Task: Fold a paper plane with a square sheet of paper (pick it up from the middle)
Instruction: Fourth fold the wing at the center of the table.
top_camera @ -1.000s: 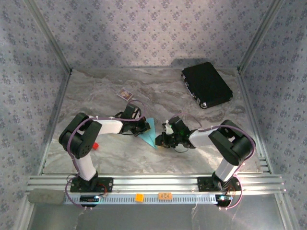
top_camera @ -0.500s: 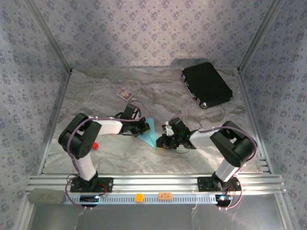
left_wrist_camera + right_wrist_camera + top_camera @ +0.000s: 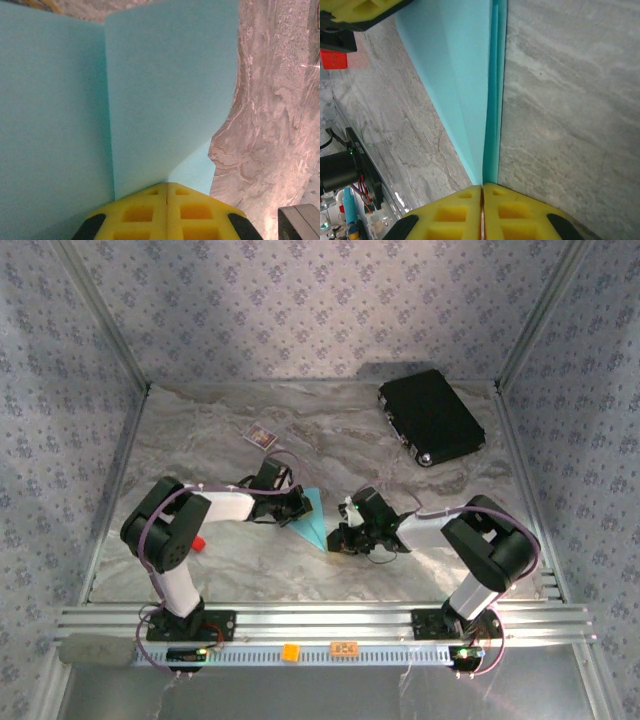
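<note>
The left arm (image 3: 170, 530) and the right arm (image 3: 490, 545) are each built of bulky black joint housings joined by smooth white tubular links. A thin purple cable (image 3: 215, 485) loops alongside, and each arm has a black base plate (image 3: 190, 624). The left gripper (image 3: 166, 186) and right gripper (image 3: 482, 187) end in bright yellow fingers (image 3: 140, 214) moulded with square recessed pockets, black at the outer corners.

Grey marbled table (image 3: 240, 565) w/ a black case (image 3: 431, 418) in the far right corner, small card (image 3: 261, 435) back left, blue paper (image 3: 316, 525) mid-table, tiny red bit (image 3: 199, 543) on the left.
</note>
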`<control>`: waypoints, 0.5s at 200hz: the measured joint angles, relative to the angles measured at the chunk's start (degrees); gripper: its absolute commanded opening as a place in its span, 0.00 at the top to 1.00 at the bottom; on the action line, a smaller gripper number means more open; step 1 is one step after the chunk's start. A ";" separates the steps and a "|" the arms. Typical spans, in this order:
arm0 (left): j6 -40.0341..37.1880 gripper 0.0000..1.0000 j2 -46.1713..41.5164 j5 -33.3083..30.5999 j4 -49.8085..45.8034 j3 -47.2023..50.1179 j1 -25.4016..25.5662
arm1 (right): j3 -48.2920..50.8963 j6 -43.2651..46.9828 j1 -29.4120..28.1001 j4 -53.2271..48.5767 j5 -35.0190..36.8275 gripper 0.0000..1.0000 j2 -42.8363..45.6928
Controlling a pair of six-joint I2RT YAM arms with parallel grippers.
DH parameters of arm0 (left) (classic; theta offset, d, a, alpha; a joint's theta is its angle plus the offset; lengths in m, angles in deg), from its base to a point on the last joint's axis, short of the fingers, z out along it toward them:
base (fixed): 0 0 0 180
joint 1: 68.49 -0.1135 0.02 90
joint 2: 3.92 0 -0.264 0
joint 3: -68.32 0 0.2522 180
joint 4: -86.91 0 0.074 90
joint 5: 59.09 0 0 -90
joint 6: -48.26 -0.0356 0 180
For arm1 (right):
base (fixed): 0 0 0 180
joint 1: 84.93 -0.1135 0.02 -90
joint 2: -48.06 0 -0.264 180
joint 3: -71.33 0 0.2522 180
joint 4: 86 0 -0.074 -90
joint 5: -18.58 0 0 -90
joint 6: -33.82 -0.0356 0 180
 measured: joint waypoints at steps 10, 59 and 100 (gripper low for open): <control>0.00 1.00 0.00 0.02 0.04 0.02 -0.02 | 0.00 0.22 0.02 -1.73 -0.09 0.84 0.94; 0.00 1.00 -0.07 -0.02 0.68 0.37 -0.02 | -3.39 1.99 1.53 -9.46 -0.11 0.81 6.80; 0.00 1.00 -0.11 -0.02 0.96 0.52 -0.02 | -11.34 3.37 2.08 -10.36 -0.92 0.94 3.80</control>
